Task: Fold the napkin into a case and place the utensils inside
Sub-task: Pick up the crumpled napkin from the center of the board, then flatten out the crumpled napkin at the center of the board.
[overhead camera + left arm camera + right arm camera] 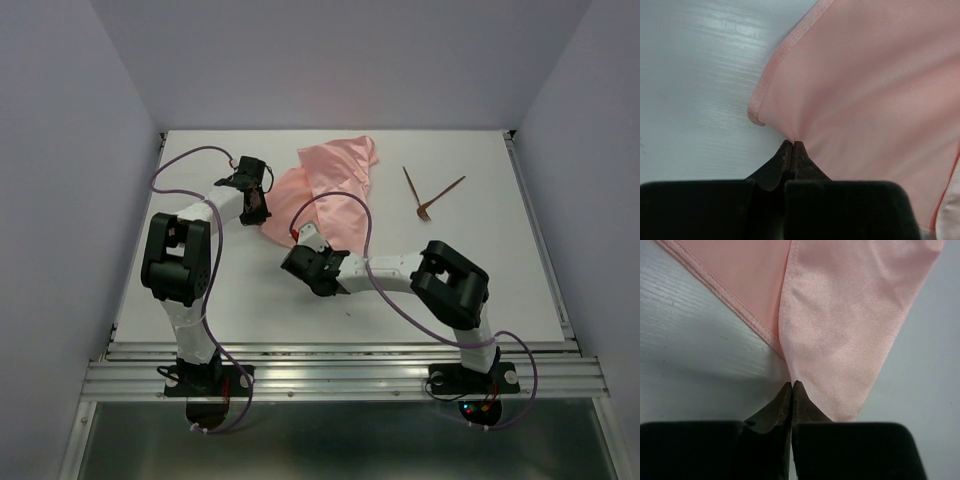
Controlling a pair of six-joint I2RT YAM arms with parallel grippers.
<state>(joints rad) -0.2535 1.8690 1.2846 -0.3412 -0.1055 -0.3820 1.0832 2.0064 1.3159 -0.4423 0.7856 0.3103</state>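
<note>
so the napkin (330,190) is lying rumpled on the table (480,270), one flap folded over itself. The left gripper (792,147) is clamped tight on the napkin's left hem, with the cloth puckering right at its tips. The right gripper (791,387) is pinched closed on the napkin's near edge. Both utensils (430,195) lie crossed, well off to the napkin's right

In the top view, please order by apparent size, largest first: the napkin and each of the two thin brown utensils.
1. napkin, by far the largest.
2 and 3. The utensil nearer the napkin and the utensil farther from it look alike in length; I cannot rank them.
</note>
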